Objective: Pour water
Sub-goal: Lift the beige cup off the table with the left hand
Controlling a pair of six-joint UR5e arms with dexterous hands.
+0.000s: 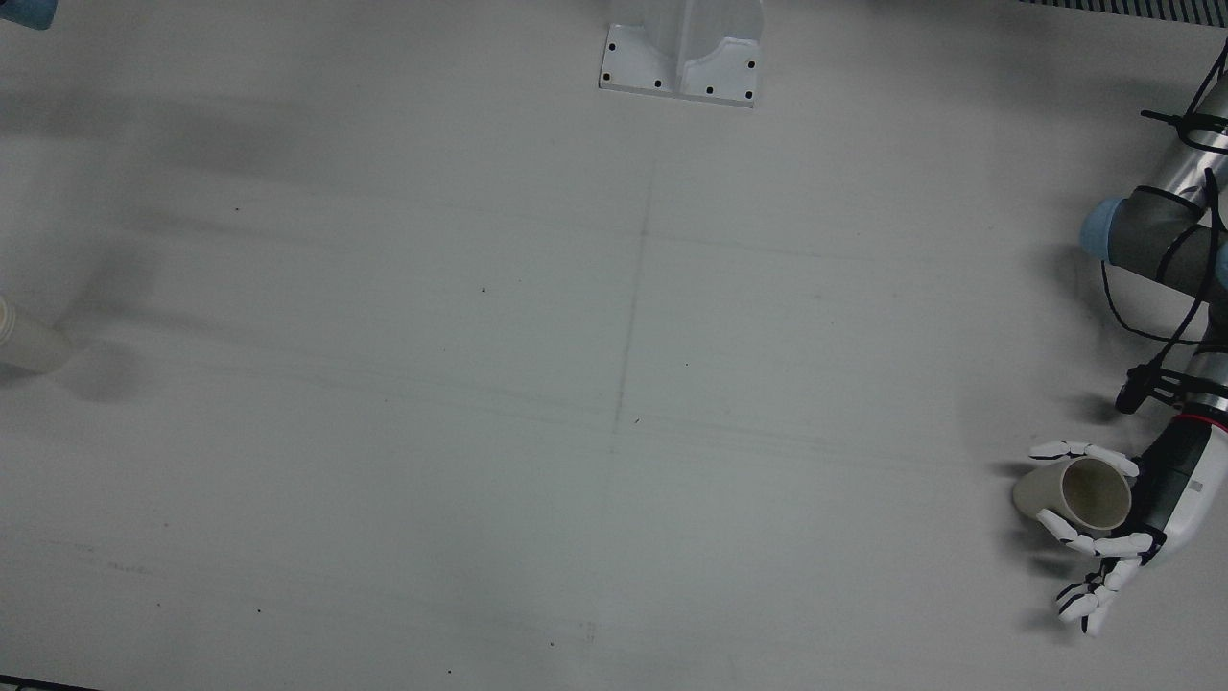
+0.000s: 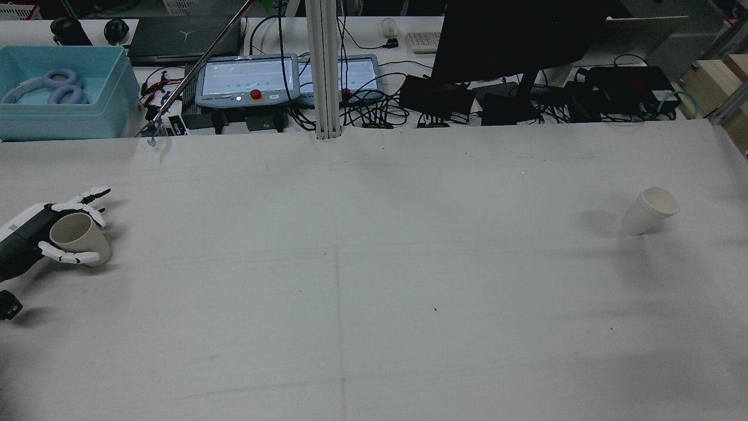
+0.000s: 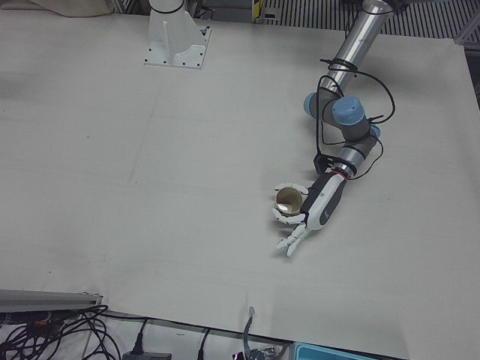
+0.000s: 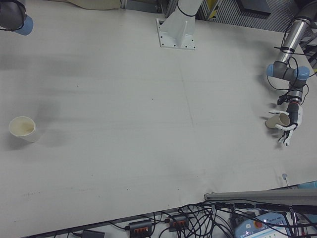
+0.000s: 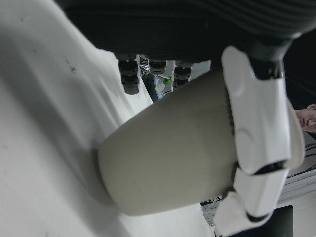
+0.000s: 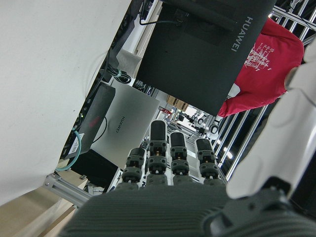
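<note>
Beige paper cup (image 2: 80, 237) sits at the table's (image 2: 374, 263) left edge, wrapped around its upper wall by the left hand (image 2: 55, 231); base touching the surface. Second white paper cup (image 2: 648, 210) stands well apart, far right. Right hand (image 6: 207, 197): open and empty, raised above the table. Cup judged light, thin-walled, crushable; a gentle mid-wall hold is advised.

One cup (image 2: 80, 238) sits in the left hand (image 2: 55, 234), another cup (image 2: 650, 210) far across the table (image 2: 374, 292)
</note>
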